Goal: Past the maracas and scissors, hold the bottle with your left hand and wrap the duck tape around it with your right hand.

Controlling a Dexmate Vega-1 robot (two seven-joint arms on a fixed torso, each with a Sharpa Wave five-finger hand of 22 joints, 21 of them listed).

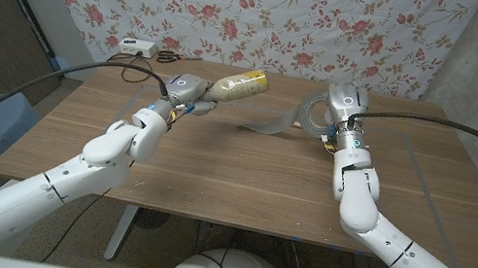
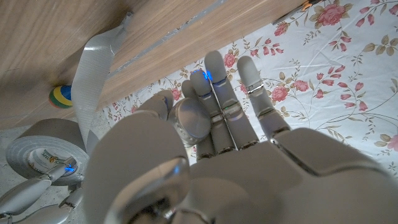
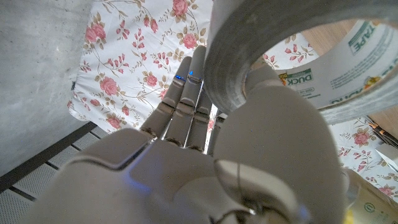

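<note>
Looking down from the head view, the left hand point(image 1: 179, 92) grips the bottle point(image 1: 236, 85) and holds it tilted above the far side of the table point(image 1: 241, 179), while the right hand point(image 1: 340, 108) holds the duct tape roll point(image 1: 313, 118) near it, a pulled-out grey strip point(image 1: 265, 125) hanging from the roll without reaching the bottle, so I judge the wrapping not yet begun. From the left wrist view, the roll point(image 2: 43, 149) sits beside the curled left hand point(image 2: 205, 137) with the strip point(image 2: 93, 68) rising from it. From the right wrist view, the right hand point(image 3: 199, 118) has its thumb hooked through the roll point(image 3: 280, 68).
</note>
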